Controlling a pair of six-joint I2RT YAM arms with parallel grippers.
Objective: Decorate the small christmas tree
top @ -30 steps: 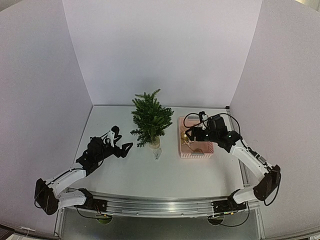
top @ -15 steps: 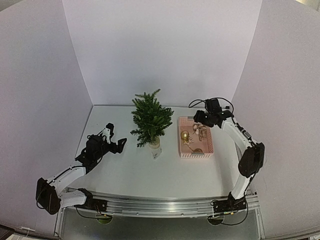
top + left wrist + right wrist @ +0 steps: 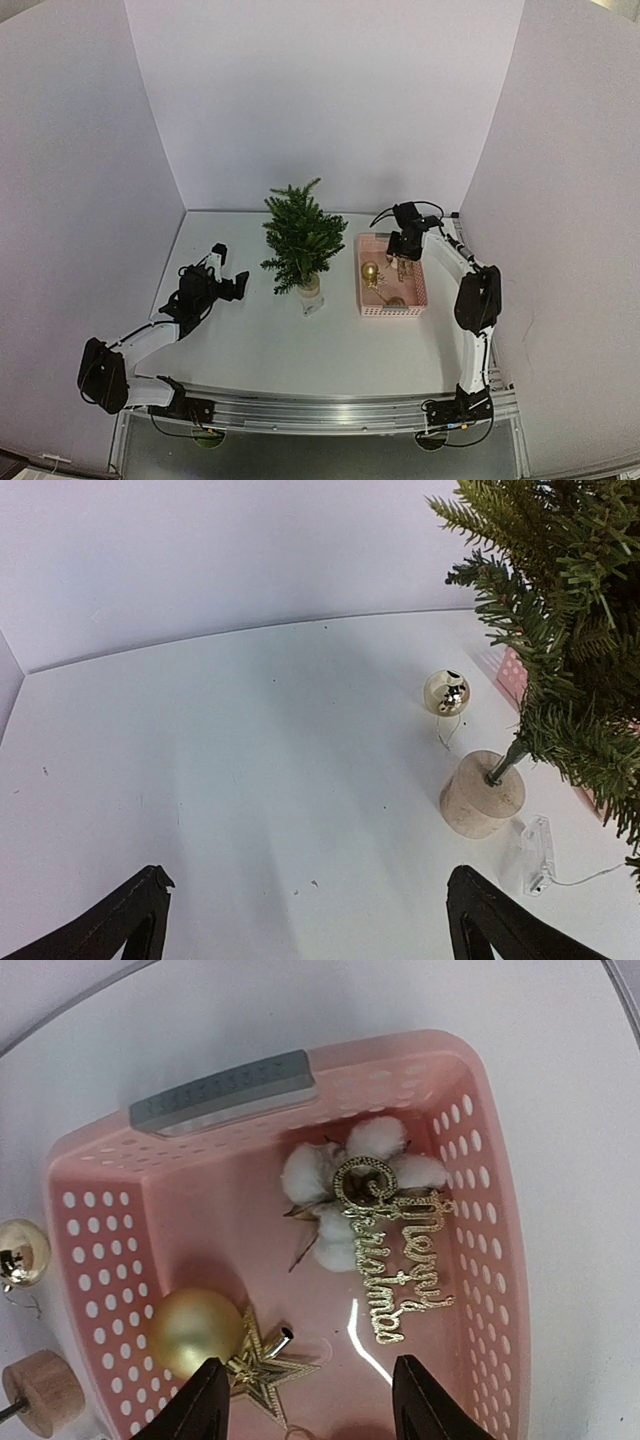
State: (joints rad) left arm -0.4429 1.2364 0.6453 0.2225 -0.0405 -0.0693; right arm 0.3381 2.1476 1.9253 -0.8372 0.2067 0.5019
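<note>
Both empty | left pincer [image 3: 310, 920] is gaping wide | right pincer [image 3: 315, 1400] is hanging spread over pink basket [image 3: 480, 1260] | small christmas tree [image 3: 300, 240] is sitting to its left

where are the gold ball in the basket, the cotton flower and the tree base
gold ball [image 3: 195, 1331], right wrist view, middle of the ball
cotton flower [image 3: 306, 1173], right wrist view, left white puff
tree base [image 3: 481, 797], left wrist view, side of the pale block

Table [image 3: 250, 780] free L of tree [image 3: 300, 240]; basket [image 3: 100, 1260] walls flank right claw [image 3: 312, 1400]
</note>
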